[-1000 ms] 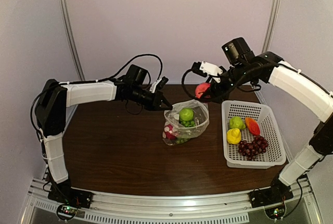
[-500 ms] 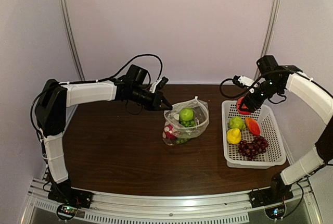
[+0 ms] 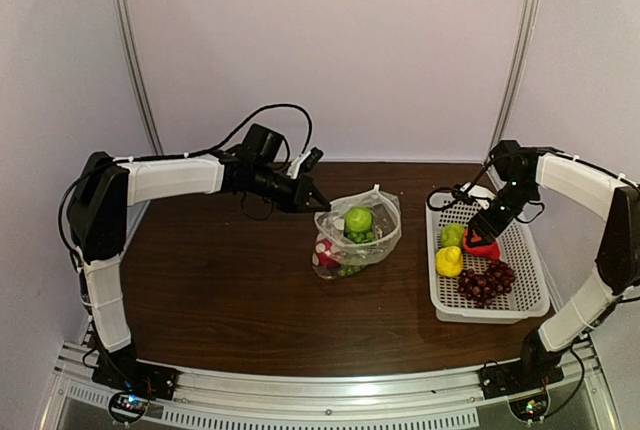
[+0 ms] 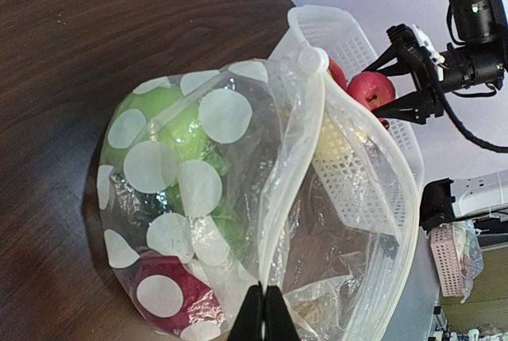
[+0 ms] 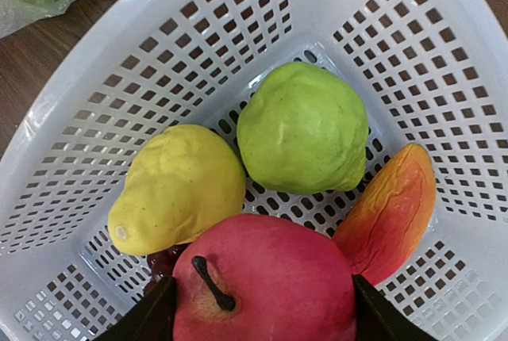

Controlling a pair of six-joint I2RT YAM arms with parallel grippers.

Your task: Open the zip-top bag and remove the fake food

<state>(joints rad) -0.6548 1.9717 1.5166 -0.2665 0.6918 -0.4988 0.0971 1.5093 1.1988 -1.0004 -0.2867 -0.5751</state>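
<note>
The clear zip-top bag (image 3: 358, 232) with white dots lies open mid-table, holding a green apple (image 3: 358, 219), a dark red fruit (image 3: 325, 255) and green grapes. My left gripper (image 3: 314, 198) is shut on the bag's rim; in the left wrist view the pinched rim (image 4: 266, 277) shows and the bag (image 4: 198, 198) gapes open. My right gripper (image 3: 483, 237) is shut on a red apple (image 5: 266, 277), low over the white basket (image 3: 520, 285). In the right wrist view the apple sits above a yellow lemon (image 5: 178, 186), a green fruit (image 5: 303, 127) and an orange piece (image 5: 389, 210).
The white perforated basket (image 5: 143, 63) stands at the table's right and also holds purple grapes (image 3: 487, 282). The back wall and two metal posts frame the table. Dark wood table (image 3: 220, 280) spreads left of the bag.
My right arm has carried the red apple from above the bag to the right and down into the basket. The left arm and the bag have not moved.
</note>
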